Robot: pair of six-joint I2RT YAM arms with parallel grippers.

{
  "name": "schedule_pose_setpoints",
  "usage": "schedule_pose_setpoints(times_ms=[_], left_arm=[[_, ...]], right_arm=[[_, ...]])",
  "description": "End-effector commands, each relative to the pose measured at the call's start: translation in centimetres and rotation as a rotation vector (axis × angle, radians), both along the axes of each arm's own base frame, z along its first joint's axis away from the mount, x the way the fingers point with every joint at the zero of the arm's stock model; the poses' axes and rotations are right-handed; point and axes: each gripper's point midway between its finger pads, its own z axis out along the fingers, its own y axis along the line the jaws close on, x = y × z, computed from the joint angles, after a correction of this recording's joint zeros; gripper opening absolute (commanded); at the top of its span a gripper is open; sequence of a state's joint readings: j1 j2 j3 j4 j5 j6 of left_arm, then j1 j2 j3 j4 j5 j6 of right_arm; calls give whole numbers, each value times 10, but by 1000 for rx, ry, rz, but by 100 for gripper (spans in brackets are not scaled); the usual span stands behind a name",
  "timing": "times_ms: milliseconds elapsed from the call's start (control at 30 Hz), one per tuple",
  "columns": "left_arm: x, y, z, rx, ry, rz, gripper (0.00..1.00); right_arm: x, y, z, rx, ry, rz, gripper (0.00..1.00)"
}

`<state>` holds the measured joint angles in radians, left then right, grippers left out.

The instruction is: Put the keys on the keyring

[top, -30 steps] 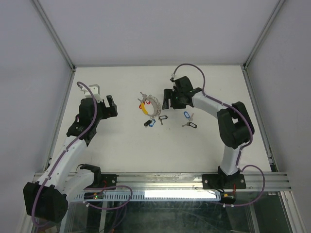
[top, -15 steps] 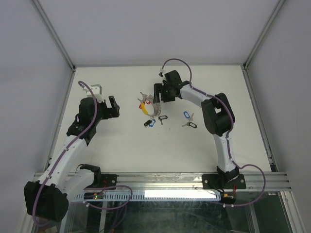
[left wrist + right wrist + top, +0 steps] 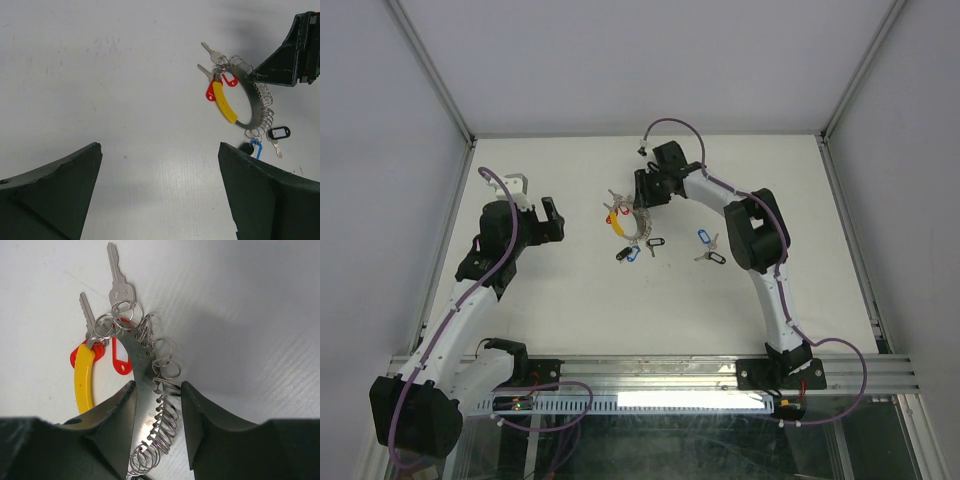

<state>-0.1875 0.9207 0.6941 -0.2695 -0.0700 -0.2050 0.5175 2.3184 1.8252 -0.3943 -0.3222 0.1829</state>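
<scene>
Though hidden overhead, jaws straddle keyring (image 3: 144, 385) (wrist view).

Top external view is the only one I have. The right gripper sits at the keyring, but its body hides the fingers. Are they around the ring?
Observer: Yes. In the right wrist view the right gripper has one finger on each side of the keyring band. Whether they pinch it, I cannot tell.
Operator: What hangs near that spot?
Observer: Two keys with red tags, on small rings beside a yellow piece.
Operator: And the left gripper?
Observer: The left gripper is wide open, with nothing between its fingers.
</scene>
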Motion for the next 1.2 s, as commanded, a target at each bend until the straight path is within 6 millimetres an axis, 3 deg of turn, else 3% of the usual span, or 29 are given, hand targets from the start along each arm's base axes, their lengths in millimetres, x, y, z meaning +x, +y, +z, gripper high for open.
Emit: schedule_pose_setpoints(times_ms=[0,133,367,667,900,1067,1167], left_arm=[[6,-1,21,-16,-62,-17,99],[6,-1,21,-19,-63,-13,99],[6,0,22,-21,-65,-10,99],[6,-2,21,-24,-61,-15,99],[6,-2,20,-26,-57,-17,99],[7,-3,18,-24,-50,-22,99],[7,-3,17,-23,-46,-21,99]], right_arm=[[-10,4,1,22,9,72,39],[-16,-5,-3,8,-3,48,28],[-26,-8,8,57,-37,18,5],[-55,-44,3,44,-59,-144,0],[-101,-82,-5,39,-37,-324,0],[-151,-81,-12,67,6,-421,0],[-185,-69,-16,79,33,-452,1]])
